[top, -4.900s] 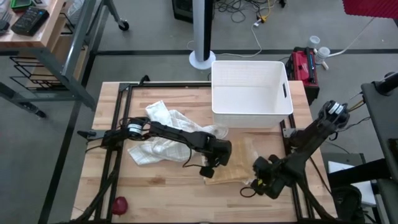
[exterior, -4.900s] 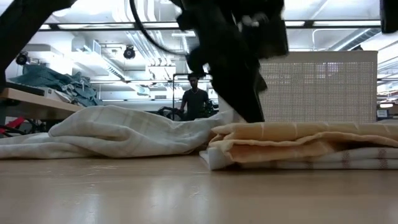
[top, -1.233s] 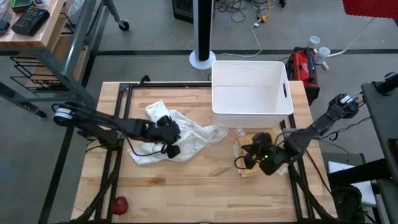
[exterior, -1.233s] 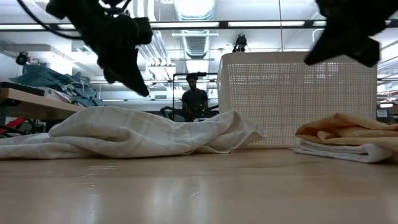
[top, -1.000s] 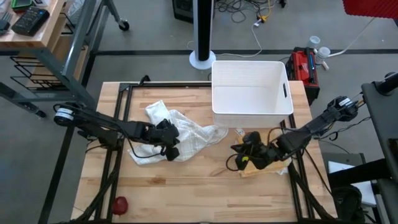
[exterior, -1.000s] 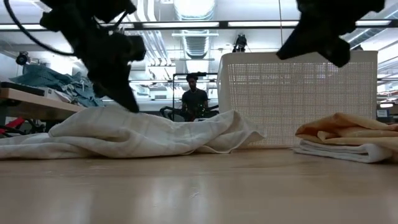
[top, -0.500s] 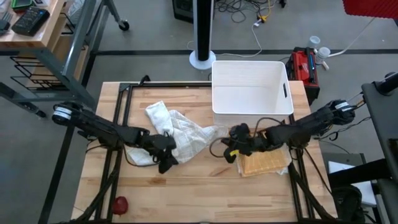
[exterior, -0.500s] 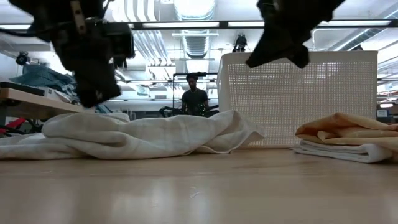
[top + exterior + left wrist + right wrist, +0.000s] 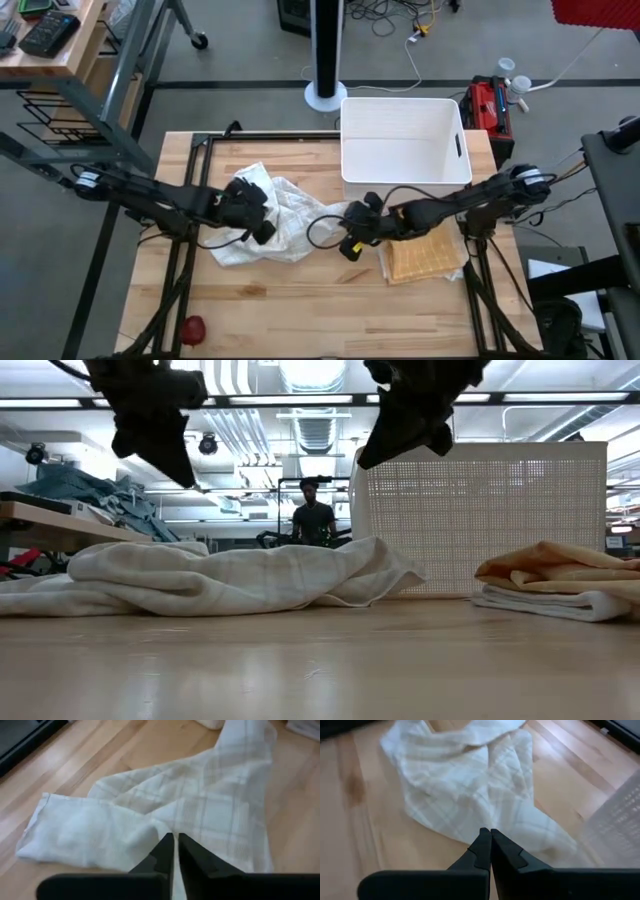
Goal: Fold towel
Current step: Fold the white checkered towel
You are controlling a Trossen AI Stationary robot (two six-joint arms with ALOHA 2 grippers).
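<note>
A crumpled white checked towel (image 9: pixel 292 226) lies on the wooden table left of centre, flat on its underside (image 9: pixel 240 575). My left gripper (image 9: pixel 262 229) hovers over the towel's left half, shut (image 9: pixel 175 851), clear above the cloth (image 9: pixel 183 472). My right gripper (image 9: pixel 346 247) hangs over the towel's right tip, shut (image 9: pixel 490 845), also well above it (image 9: pixel 366 458). Both wrist views look down on the towel (image 9: pixel 200 815) (image 9: pixel 470 785). A folded yellow towel (image 9: pixel 425 258) rests on the table at the right (image 9: pixel 555 585).
A white perforated basket (image 9: pixel 405 150) stands at the table's far right, behind the folded towel (image 9: pixel 490 510). A small red object (image 9: pixel 192 328) sits near the near left corner. Bare wood runs along the near edge. A person (image 9: pixel 314 520) stands in the room beyond.
My right gripper has travelled from above the folded yellow towel toward the table's left, to the white towel's right tip. My left gripper dipped onto the towel's left half, bunched that part into a lower, rounder lump, then rose and moved toward the far-left.
</note>
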